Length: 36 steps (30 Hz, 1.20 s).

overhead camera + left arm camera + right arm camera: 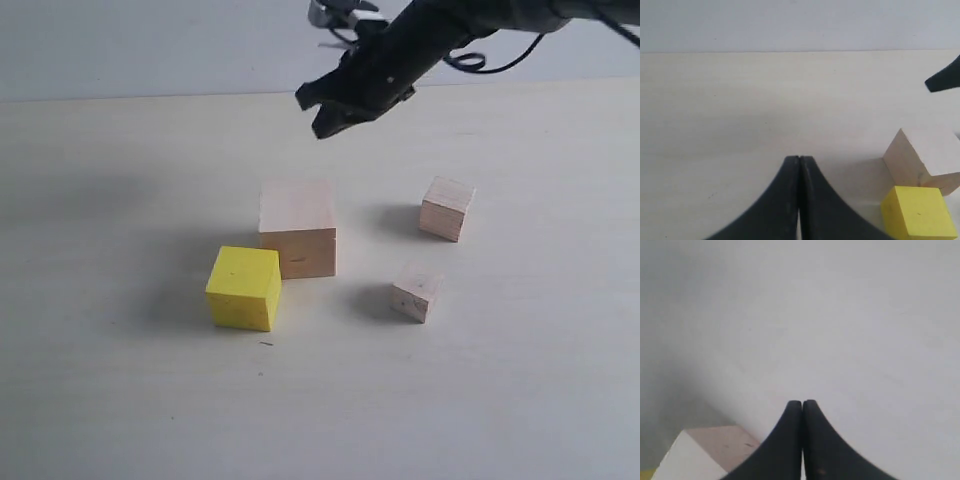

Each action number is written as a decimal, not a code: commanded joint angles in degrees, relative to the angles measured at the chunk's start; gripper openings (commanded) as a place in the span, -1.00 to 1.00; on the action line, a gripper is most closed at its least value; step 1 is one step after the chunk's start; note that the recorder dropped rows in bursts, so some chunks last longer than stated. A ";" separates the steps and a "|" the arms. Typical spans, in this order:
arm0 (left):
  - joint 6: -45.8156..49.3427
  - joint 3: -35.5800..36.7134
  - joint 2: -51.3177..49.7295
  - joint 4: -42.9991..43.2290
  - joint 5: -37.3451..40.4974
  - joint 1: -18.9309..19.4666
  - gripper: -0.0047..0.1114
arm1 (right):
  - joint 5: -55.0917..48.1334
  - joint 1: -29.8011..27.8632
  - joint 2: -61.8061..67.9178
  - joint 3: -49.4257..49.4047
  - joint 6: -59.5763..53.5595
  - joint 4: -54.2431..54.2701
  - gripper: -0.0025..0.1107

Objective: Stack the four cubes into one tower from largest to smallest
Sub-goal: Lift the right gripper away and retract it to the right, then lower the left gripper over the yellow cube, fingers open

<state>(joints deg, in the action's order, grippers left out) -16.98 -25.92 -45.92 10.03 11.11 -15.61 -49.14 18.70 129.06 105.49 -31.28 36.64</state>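
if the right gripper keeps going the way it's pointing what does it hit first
Probably the bare table. The shut right gripper angles down past the big wooden cube toward it, with only air between, though depth is hard to judge.

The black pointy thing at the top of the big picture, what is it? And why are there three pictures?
That is a robot arm's right pincer, its jaws pressed shut and holding nothing, up in the air behind the big wooden cube. One picture looks at the whole table from outside. The other two come from small cameras on the robot's two wrists, so each shows its own pincer up close; the left pincer is shut and empty too. On the table lie four cubes: the big one, a yellow cube touching it, and two little wooden cubes, one farther back and one nearer. Nothing is stacked yet.
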 commanded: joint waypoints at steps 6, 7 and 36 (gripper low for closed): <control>0.21 -0.30 -0.05 -0.18 -0.57 -0.37 -0.92 | 27.75 -9.39 -27.21 -32.86 -4.11 15.26 -0.96; 0.10 -0.30 -0.05 -0.18 -1.11 -0.37 -0.92 | 33.40 -8.83 -33.10 -39.22 -9.61 21.36 -0.96; -7.36 -12.16 -25.77 -11.06 8.62 -14.55 0.25 | 4.12 -8.71 -70.55 -65.28 -6.58 15.28 -0.96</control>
<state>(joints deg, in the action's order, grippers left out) -25.68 -34.79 -67.55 -0.55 16.82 -28.91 -42.83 9.91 60.48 40.50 -41.26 55.93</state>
